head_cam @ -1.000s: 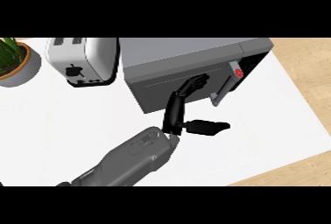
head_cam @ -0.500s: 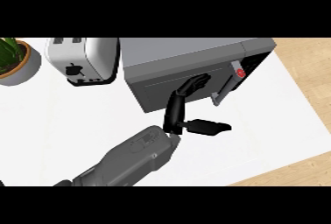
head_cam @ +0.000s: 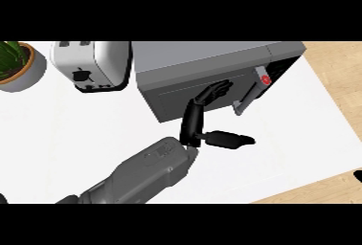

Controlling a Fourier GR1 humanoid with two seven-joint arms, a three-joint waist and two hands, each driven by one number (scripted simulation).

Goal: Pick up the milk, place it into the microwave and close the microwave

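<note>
Head view. One grey forearm (head_cam: 141,174) enters from the lower edge and crosses the white table (head_cam: 63,129). Its black hand (head_cam: 194,119) is raised, fingers (head_cam: 214,91) straight, tips touching the microwave door (head_cam: 191,93); thumb (head_cam: 226,139) juts sideways above the table. Which arm it is: cannot tell. Microwave (head_cam: 212,55) sits at the table's far edge, door nearly shut. Handle (head_cam: 247,93) and red button (head_cam: 264,80) are toward the right side. Toaster (head_cam: 92,64) stands just left of the microwave. Potted plant (head_cam: 16,64) is at the far left corner.
</note>
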